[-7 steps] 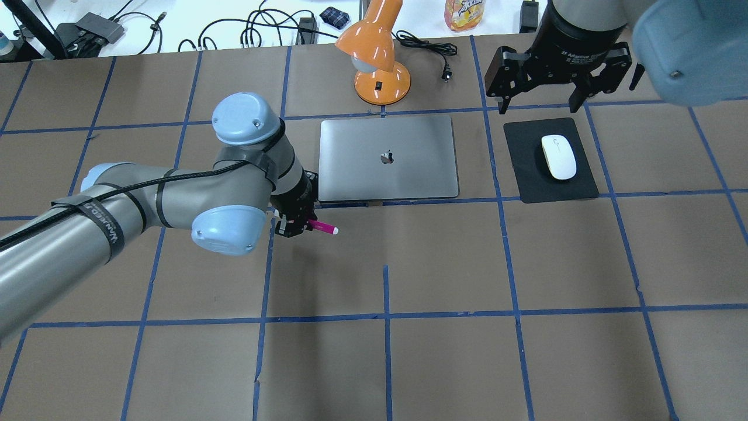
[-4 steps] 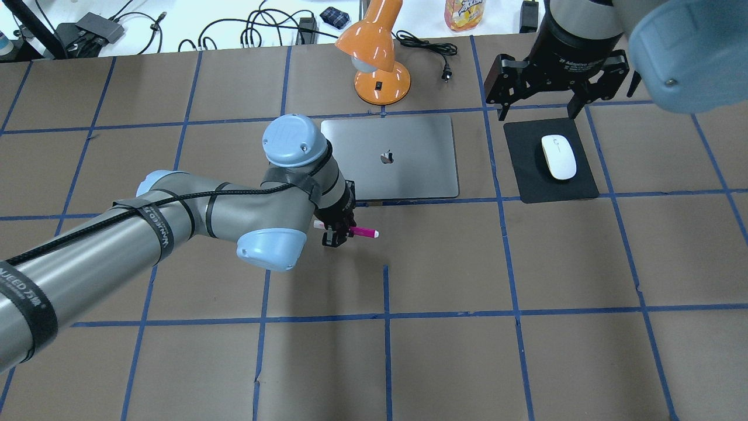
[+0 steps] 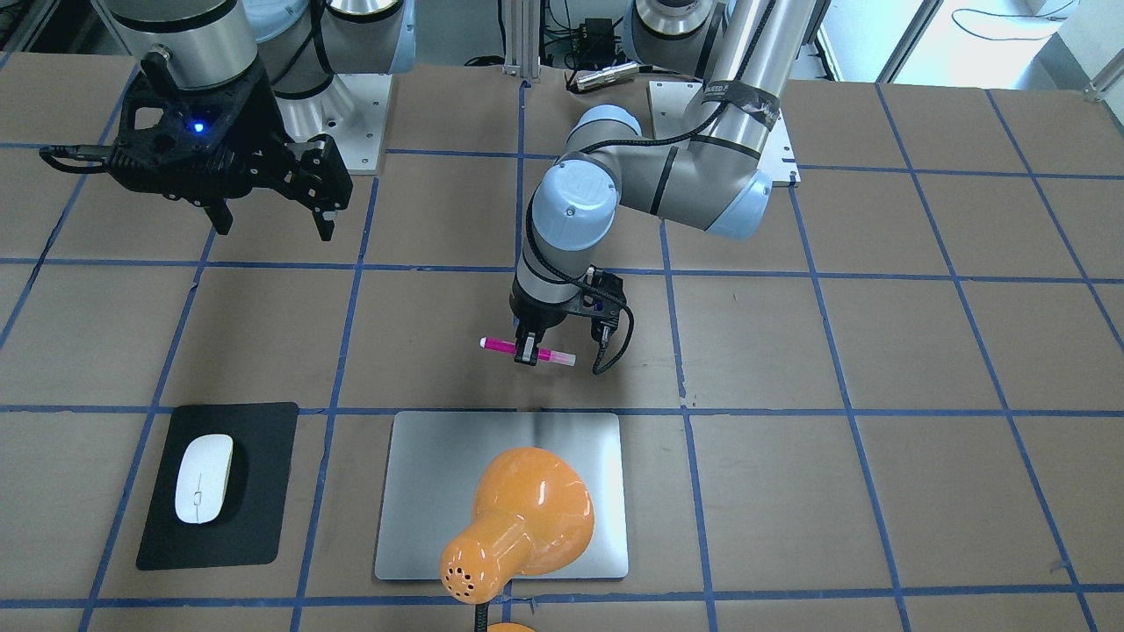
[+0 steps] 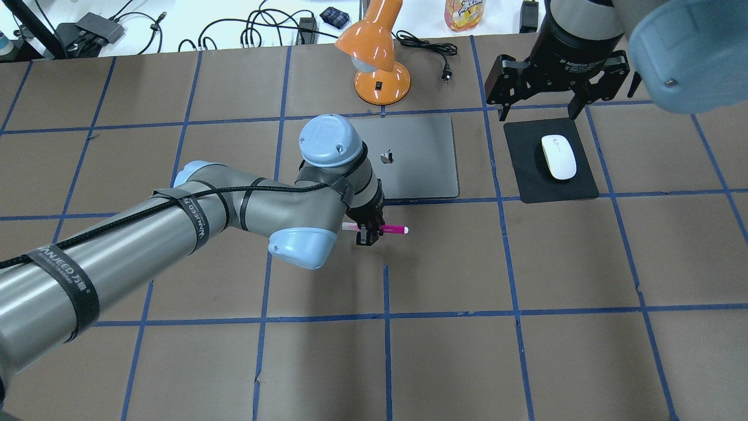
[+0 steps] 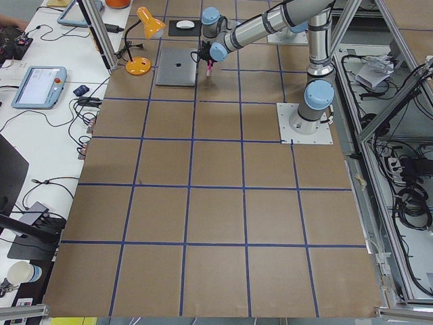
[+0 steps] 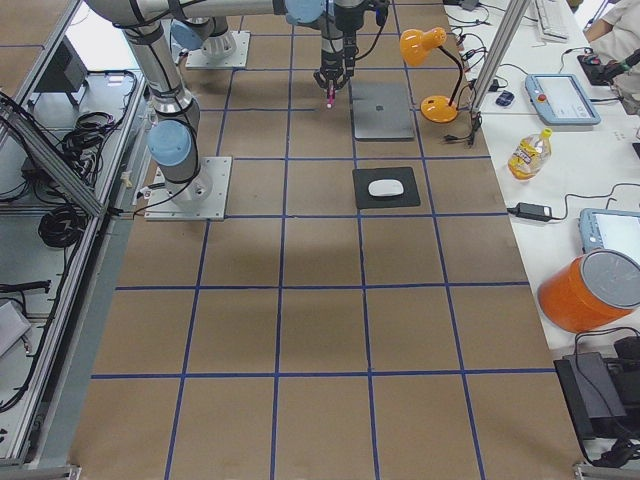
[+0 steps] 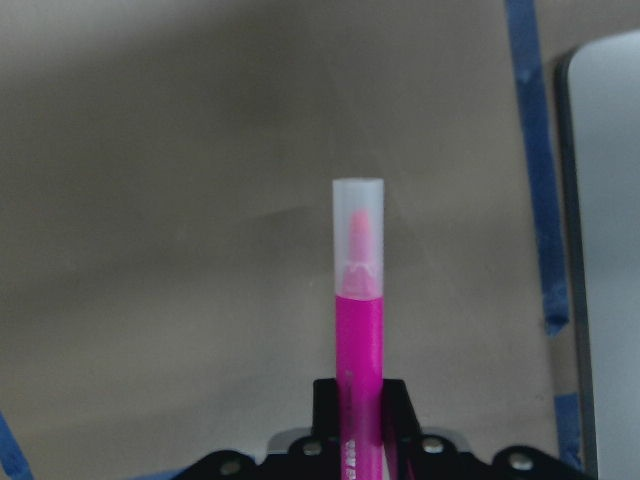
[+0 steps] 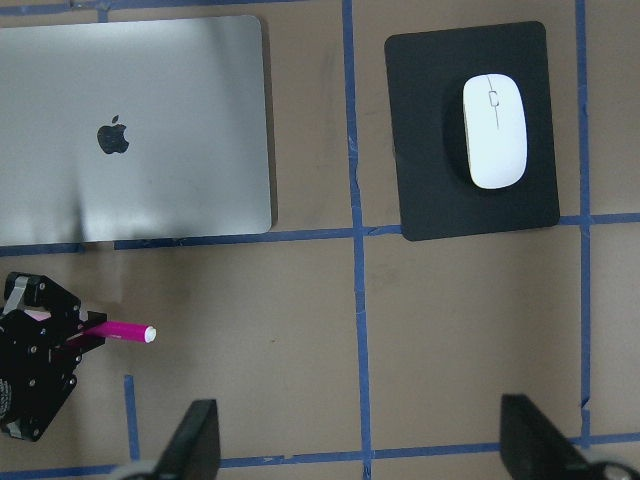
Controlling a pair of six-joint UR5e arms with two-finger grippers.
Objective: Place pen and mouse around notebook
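My left gripper [image 4: 367,234] is shut on the magenta pen [image 4: 393,229], which it holds level just above the table, a little to the robot's side of the notebook's near edge. The left wrist view shows the pen [image 7: 358,335] clamped between the jaws, its pale cap pointing away. The silver notebook [image 4: 418,161] lies flat, partly hidden by my left wrist. The white mouse [image 4: 558,156] rests on a black pad [image 4: 529,175] to the notebook's right. My right gripper [image 4: 539,108] hovers open on the robot's side of the pad, holding nothing.
An orange desk lamp [image 4: 374,58] stands just behind the notebook, and its head overhangs the notebook [image 3: 421,491] in the front-facing view. A power cord and plug [image 4: 441,61] lie beside the lamp. Cables and a bottle [image 4: 464,13] sit on the white bench beyond.
My left arm has carried the pen to the right along the notebook's near edge. The right gripper barely moved and stayed open.
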